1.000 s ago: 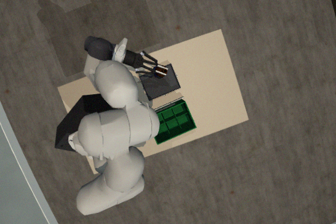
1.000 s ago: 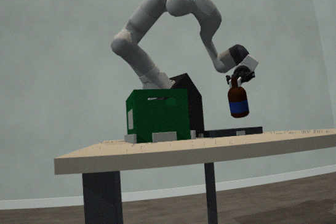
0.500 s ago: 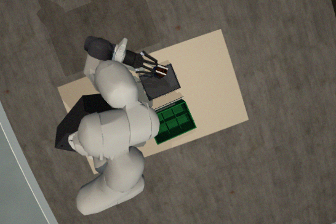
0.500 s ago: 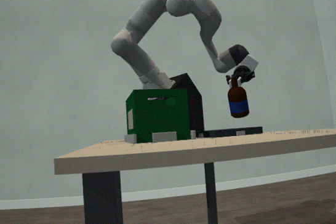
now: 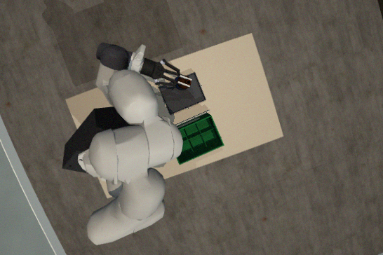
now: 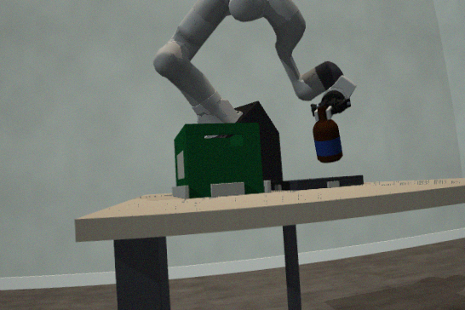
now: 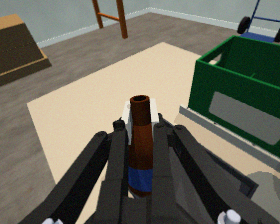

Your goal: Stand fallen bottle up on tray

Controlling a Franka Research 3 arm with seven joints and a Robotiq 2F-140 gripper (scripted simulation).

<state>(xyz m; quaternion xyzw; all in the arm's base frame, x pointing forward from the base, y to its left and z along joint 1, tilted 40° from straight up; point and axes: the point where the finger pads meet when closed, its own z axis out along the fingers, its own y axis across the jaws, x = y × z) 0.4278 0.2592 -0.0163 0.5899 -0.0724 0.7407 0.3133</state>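
Observation:
The brown bottle [image 6: 327,137] with a blue label hangs nearly upright in the air, neck up, well above the dark tray [image 6: 322,182]. My gripper [image 6: 324,109] is shut on the bottle's neck. From above, the gripper [image 5: 176,80] and the bottle [image 5: 184,82] are over the far left part of the tray [image 5: 184,94]. In the wrist view the bottle [image 7: 140,145] stands between my fingers, its open mouth toward the camera. The green crate [image 6: 218,158] stands beside the tray.
The crate [image 5: 199,139] has several empty compartments and also shows in the wrist view [image 7: 246,92]. A black box [image 6: 266,144] stands behind the crate. The table edge [image 6: 272,212] runs along the front.

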